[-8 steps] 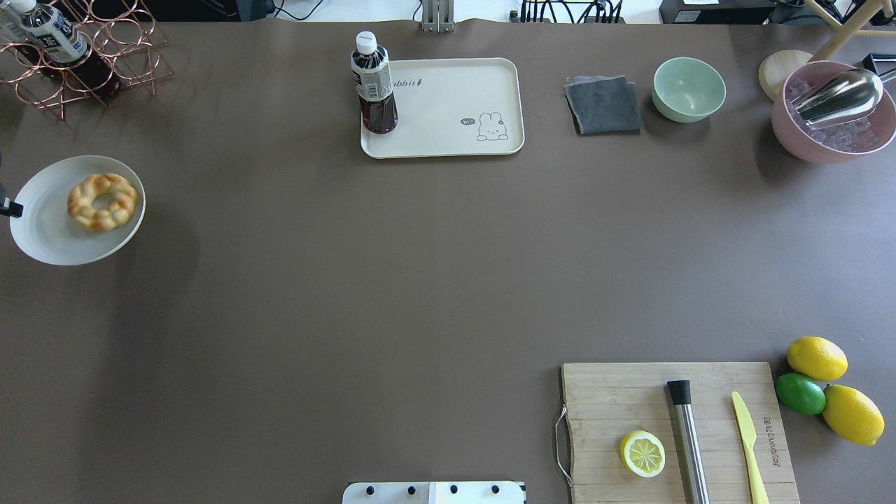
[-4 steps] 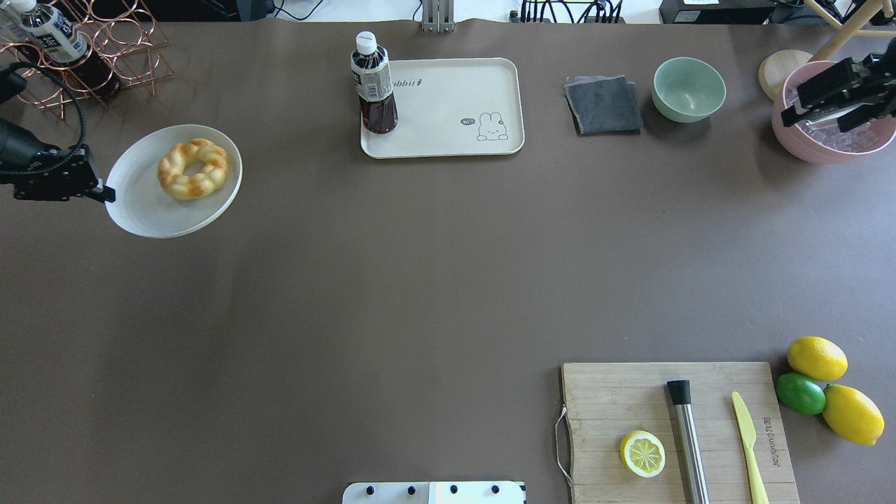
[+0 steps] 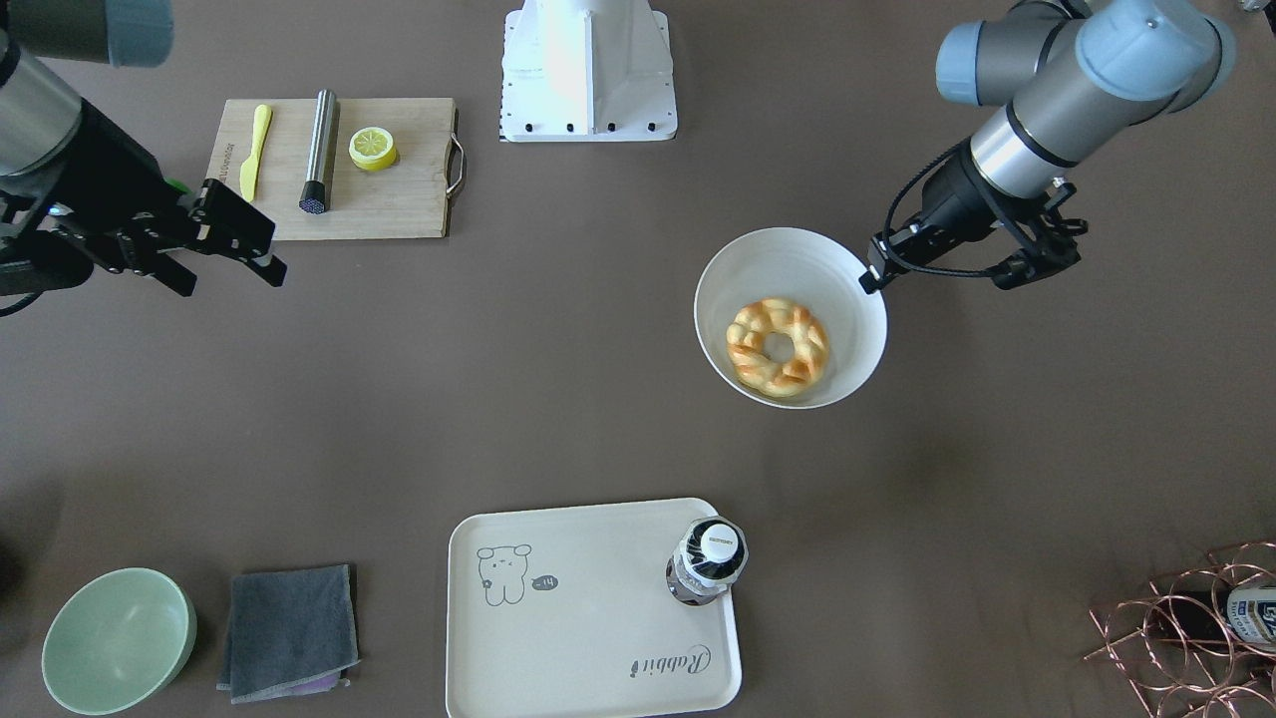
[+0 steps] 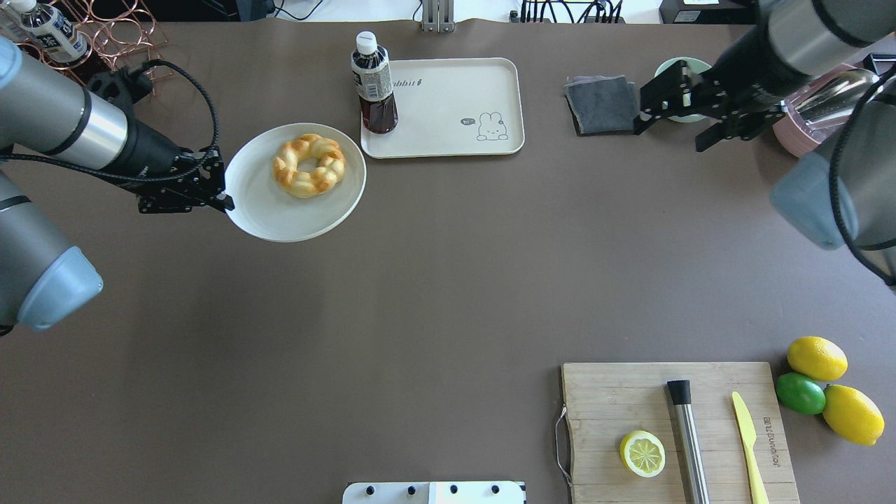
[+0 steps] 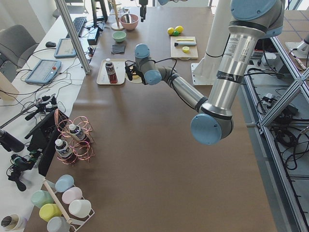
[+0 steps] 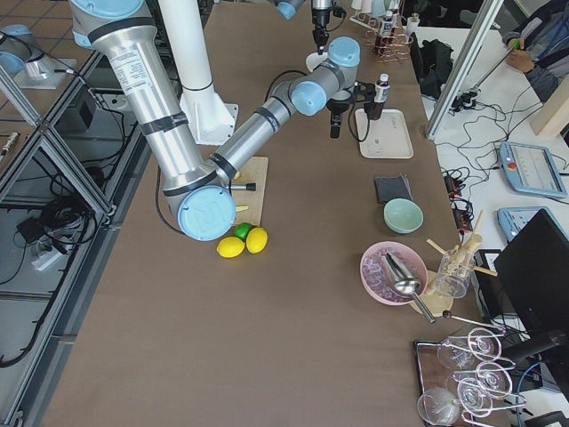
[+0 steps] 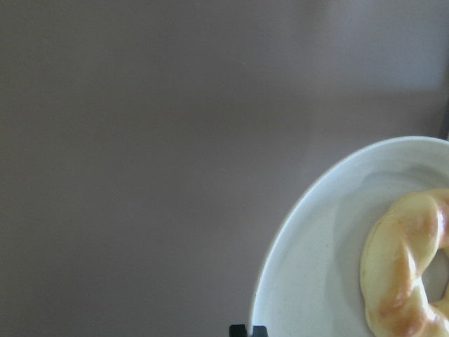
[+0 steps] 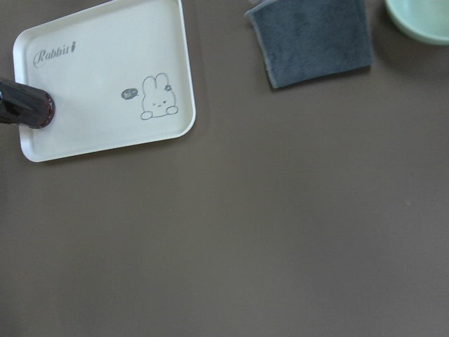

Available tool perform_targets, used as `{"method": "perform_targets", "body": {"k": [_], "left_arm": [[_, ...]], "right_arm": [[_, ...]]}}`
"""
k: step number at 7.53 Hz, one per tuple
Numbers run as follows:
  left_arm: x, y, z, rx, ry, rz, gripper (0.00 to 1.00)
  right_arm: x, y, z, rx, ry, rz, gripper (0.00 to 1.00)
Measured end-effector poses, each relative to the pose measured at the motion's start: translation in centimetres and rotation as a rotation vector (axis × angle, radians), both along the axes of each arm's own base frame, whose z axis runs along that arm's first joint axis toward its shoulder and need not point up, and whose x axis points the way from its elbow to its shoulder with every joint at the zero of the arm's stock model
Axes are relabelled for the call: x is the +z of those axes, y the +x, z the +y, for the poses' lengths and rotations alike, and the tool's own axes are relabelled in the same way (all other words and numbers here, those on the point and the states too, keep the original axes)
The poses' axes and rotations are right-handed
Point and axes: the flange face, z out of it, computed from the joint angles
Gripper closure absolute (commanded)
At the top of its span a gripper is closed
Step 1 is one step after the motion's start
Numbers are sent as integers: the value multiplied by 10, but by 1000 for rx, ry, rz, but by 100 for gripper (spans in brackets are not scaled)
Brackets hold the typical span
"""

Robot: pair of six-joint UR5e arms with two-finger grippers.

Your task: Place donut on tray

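Note:
The donut (image 4: 309,166) lies on a white plate (image 4: 280,217), also seen from the front with the donut (image 3: 778,344) on the plate (image 3: 788,264). My left gripper (image 4: 225,201) is shut on the plate's rim and holds it above the table, just left of the cream tray (image 4: 455,112). The left wrist view shows the plate (image 7: 316,281) and part of the donut (image 7: 403,270). My right gripper (image 4: 668,138) is open and empty, right of the tray near the grey cloth. The right wrist view shows the tray (image 8: 105,77).
A dark drink bottle (image 4: 373,84) stands on the tray's corner nearest the plate. A grey cloth (image 4: 602,105), a green bowl (image 3: 115,638) and a pink bowl (image 6: 391,271) of ice are further right. A cutting board (image 4: 630,399) holds a lemon half. A copper rack (image 3: 1186,628) stands far left.
My left arm has carried the plate with the donut rightward, close to the tray. My right arm has moved left from over the pink bowl to beside the grey cloth.

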Motion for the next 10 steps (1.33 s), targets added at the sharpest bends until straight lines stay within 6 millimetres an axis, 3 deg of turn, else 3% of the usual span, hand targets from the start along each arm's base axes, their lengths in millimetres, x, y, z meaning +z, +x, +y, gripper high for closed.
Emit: {"method": "perform_targets", "body": {"k": [1,3,5,8,10], "left_arm": [[-35,26,15,-20,-23,-6,100],[-90,70,33,-56,-49,-22,100],[-122,95,46,-90,-39,-18,100],[-136,107,59,-109,-23,-7,100],[-137,118,69,-119,-7,-16,100]], "right_arm": [[-29,-40,14,4,-33,-14,0],[-69,-113,50,6,-67,-19,0],[-80,-161,82,-12,-120,-20,1],[-81,-199,109,-11,-134,-86,2],[-87,-196,107,30,-135,-124,2]]}}
